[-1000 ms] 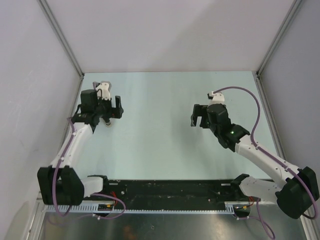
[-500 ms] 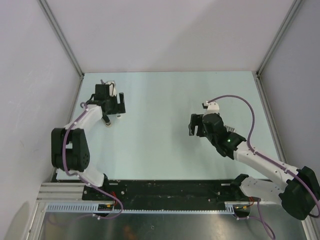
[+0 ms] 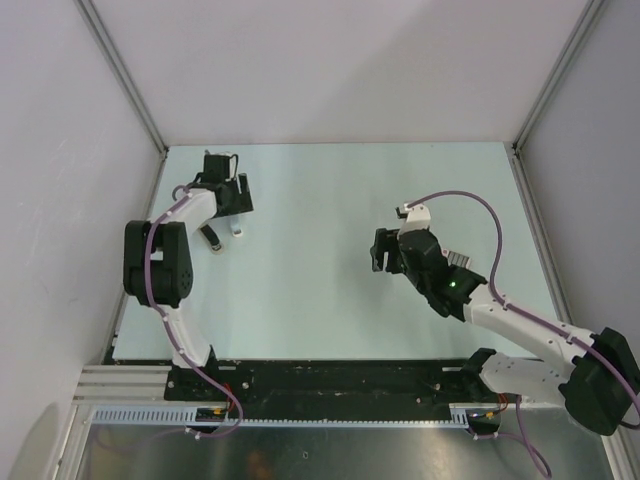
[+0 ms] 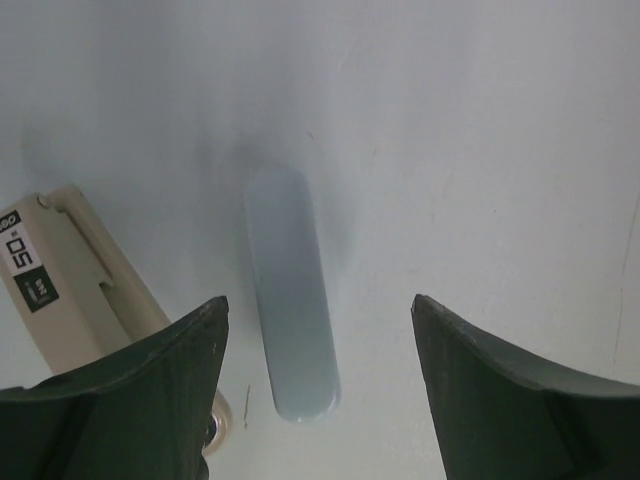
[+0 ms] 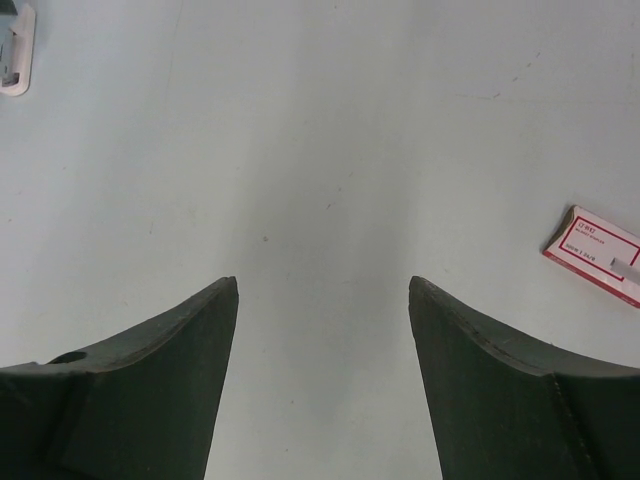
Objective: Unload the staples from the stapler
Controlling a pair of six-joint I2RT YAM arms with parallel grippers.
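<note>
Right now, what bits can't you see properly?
Stapler: top view, too small to show any staples.
Cream labelled thing: left wrist view, cut by the edge, partly behind a finger.
Red-edged box: right wrist view, cut by the edge, print too small.

Left wrist view: beige labelled piece (image 4: 70,270) cut by the left edge and partly behind a finger of the left gripper (image 4: 318,305); right wrist view: red-bordered box (image 5: 598,255) and white object (image 5: 14,50) run off-frame; overhead, stapler (image 3: 211,240) too small to detail.

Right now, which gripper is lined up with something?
The left gripper: its wrist view shows a pale block between its open fingers. The right gripper frames only table.
</note>
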